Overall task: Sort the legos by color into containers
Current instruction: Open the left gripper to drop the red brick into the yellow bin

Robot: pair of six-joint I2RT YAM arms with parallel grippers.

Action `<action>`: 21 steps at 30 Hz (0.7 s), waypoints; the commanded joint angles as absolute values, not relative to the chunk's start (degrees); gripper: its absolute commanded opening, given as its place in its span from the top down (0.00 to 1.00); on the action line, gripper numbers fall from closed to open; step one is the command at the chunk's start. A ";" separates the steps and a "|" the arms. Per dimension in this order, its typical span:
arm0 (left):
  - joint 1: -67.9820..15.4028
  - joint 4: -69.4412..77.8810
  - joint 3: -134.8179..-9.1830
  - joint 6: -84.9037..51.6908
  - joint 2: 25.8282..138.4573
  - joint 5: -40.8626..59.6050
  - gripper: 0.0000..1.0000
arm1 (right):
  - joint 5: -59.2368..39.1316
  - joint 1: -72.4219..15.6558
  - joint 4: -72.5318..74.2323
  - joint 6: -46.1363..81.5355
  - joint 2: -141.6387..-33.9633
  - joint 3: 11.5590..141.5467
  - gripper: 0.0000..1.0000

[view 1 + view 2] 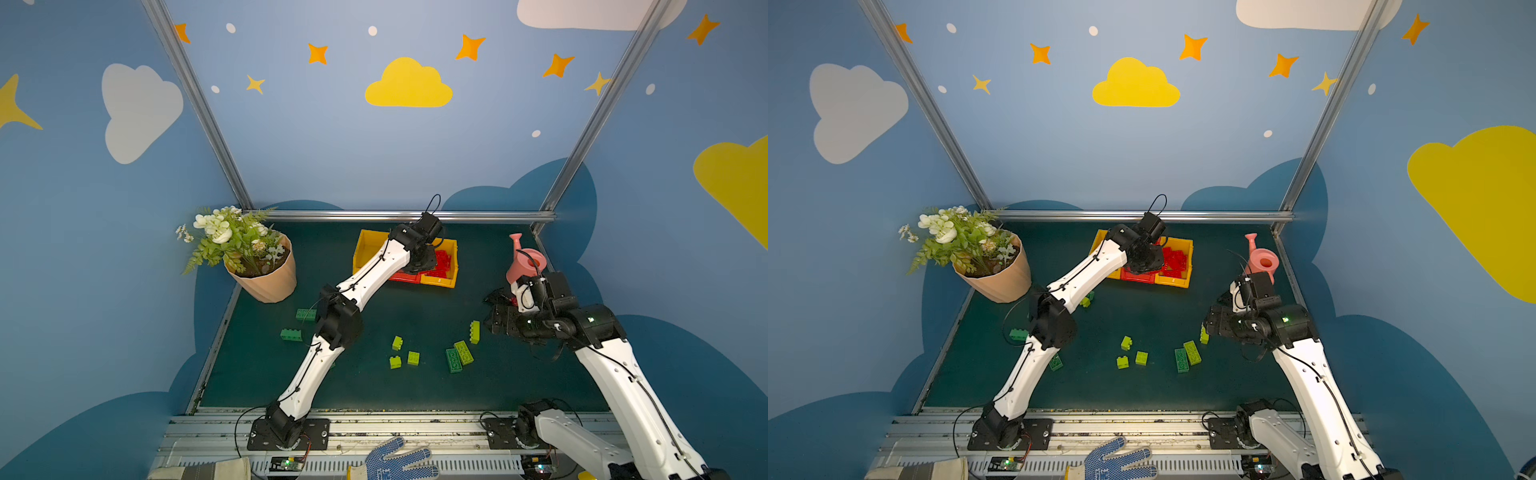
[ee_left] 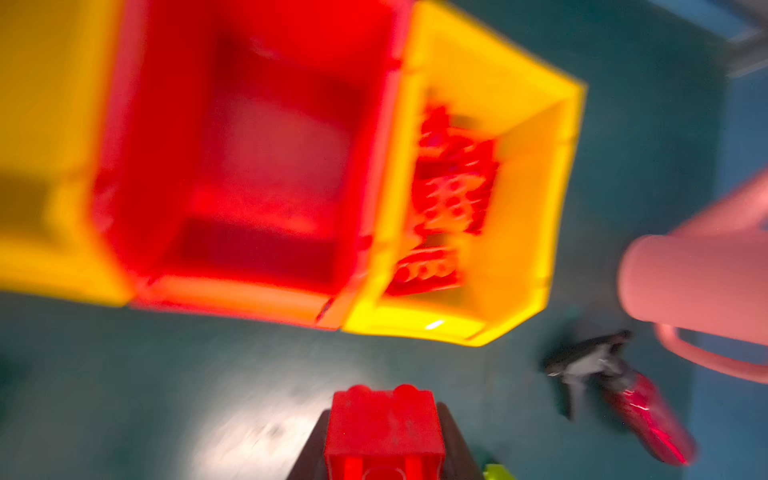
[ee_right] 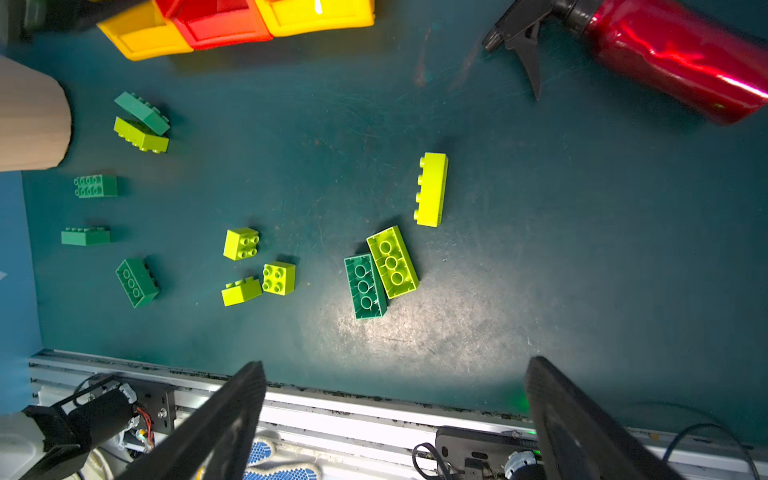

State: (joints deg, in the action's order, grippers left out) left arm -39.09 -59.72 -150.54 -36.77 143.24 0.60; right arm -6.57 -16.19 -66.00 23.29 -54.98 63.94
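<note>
My left gripper (image 2: 384,424) is shut on a small red lego (image 2: 384,440); the left wrist view is blurred. It hangs by the containers: a yellow bin (image 2: 41,124), a red bin (image 2: 266,286) and a yellow bin (image 2: 519,208) holding several red legos (image 2: 453,187). In both top views the left wrist covers the red bin (image 1: 405,276). Lime legos (image 3: 431,189) and dark green legos (image 3: 365,286) lie scattered on the mat. My right gripper (image 3: 395,399) stands open and empty, high above the mat's right side (image 1: 498,320).
A tan flowerpot (image 1: 266,278) stands at the back left. A pink watering can (image 1: 524,264) and a red spray bottle (image 3: 673,54) are at the back right. A metal rail (image 3: 332,411) with a blue dotted glove (image 1: 395,457) runs along the front.
</note>
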 commanded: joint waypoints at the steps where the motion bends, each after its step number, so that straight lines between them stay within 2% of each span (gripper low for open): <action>1: -37.83 -56.51 -156.96 -30.47 148.15 6.69 0.71 | -5.38 -15.67 -66.03 23.46 -55.77 66.12 0.05; 7: -36.08 -38.38 -152.27 -33.23 149.99 14.57 0.65 | -3.14 -15.26 -67.88 23.14 -57.60 69.14 0.05; 13: -35.70 -33.39 -156.46 -35.63 155.12 18.30 0.64 | -1.16 -15.03 -69.08 23.74 -59.06 70.86 0.05; 15: -35.55 -31.52 -156.63 -36.58 155.98 19.46 0.60 | -0.97 -15.02 -69.04 24.59 -59.15 70.71 0.05; 16: -35.53 -30.50 -156.54 -37.08 156.43 19.77 0.55 | -0.92 -15.03 -68.91 25.05 -59.22 70.59 0.05; 19: -35.29 -29.23 -156.66 -37.58 156.97 20.65 0.14 | -1.22 -14.99 -68.35 26.30 -59.67 70.34 0.05; 21: -34.83 -29.18 -156.66 -37.55 156.66 21.13 0.10 | -1.32 -15.03 -67.96 26.84 -60.26 70.48 0.05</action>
State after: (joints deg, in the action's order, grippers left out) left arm -35.35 -31.81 -155.04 -37.01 156.66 19.29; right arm -1.98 -15.20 -67.57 25.19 -59.64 69.52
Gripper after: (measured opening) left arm 0.888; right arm 0.952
